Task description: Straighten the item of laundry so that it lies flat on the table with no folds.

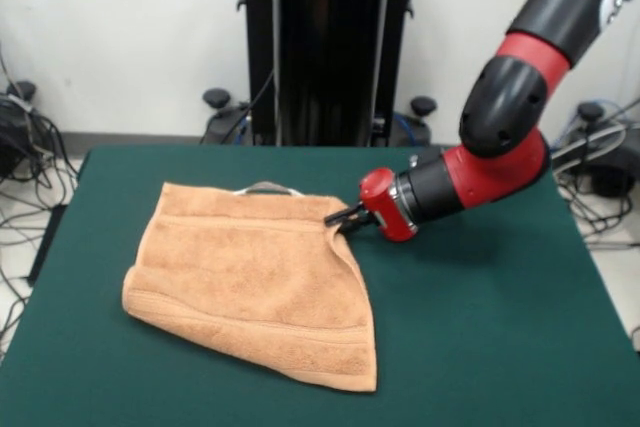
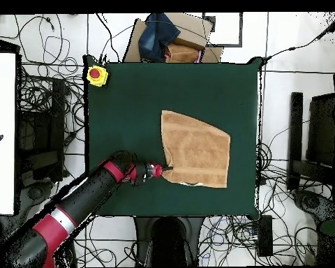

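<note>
The tan-orange terry towel [image 1: 255,282] lies on the dark green table [image 1: 480,337], left of the middle in the front view. It lies mostly spread, with band stripes near its far and near edges and a whitish loop tag [image 1: 267,187] at the far edge. Its right far corner is bunched at my gripper [image 1: 340,219], which comes in low from the right and is shut on that corner. In the overhead view the towel [image 2: 196,149] lies right of centre and the gripper [image 2: 163,169] holds its lower left corner.
A yellow box with a red button [image 2: 96,75] sits at one table corner. The black pedestal [image 1: 325,42] stands behind the far table edge. Cables lie on the floor round the table. Cardboard and dark cloth [image 2: 167,35] lie beyond the edge opposite the robot.
</note>
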Available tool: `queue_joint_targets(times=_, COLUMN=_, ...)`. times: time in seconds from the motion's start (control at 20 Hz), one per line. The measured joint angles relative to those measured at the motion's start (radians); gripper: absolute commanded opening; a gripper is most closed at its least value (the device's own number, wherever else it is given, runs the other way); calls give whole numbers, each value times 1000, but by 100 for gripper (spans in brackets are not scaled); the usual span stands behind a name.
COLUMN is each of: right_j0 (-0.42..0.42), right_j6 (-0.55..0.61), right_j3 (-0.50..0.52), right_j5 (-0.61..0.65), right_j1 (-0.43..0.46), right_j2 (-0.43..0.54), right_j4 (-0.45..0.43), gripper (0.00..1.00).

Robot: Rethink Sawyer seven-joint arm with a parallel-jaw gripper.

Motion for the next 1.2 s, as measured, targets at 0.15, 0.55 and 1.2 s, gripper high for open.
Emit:
queue_joint_targets(times=0.15, right_j0=8, right_j6=0, right_j3=13, right_j5=0, right_j1=-27, right_j2=25, right_j4=0, gripper=0)
queue_joint_targets(times=0.55, right_j0=61, right_j6=0, right_j3=36, right_j5=0, right_j1=-107, right_j2=107, right_j4=0, gripper=0)
queue_joint_targets(times=1.2, right_j0=75, right_j6=0, right_j3=36, right_j5=0, right_j1=-119, right_j2=124, right_j4=-1, gripper=0)
